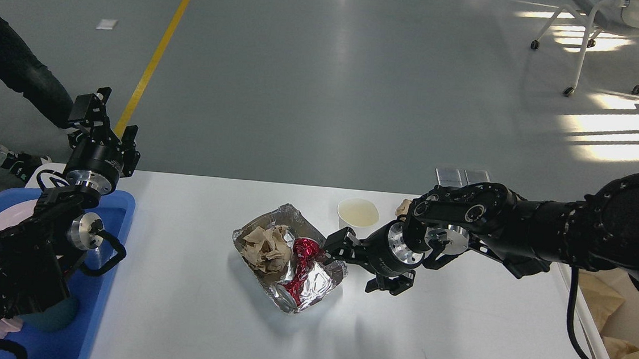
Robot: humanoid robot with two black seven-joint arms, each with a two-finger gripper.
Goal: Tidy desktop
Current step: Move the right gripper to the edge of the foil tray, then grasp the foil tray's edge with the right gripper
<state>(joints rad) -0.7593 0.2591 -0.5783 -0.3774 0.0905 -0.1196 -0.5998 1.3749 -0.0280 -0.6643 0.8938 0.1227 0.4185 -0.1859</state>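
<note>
Head view shows our right gripper (348, 264) with fingers wide at the foil tray (288, 258)'s 3 o'clock rim, beside the paper cup (357, 214) at 12, which our wrist risks tipping, while our left gripper (99, 119) fingers are wide open.

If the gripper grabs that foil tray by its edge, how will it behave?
The foil tray looks thin and crinkled, so its rim would probably bend rather than lift stiffly. It likely weighs little, holding only crumpled paper and a red can, so it may tilt and spill them.
</note>
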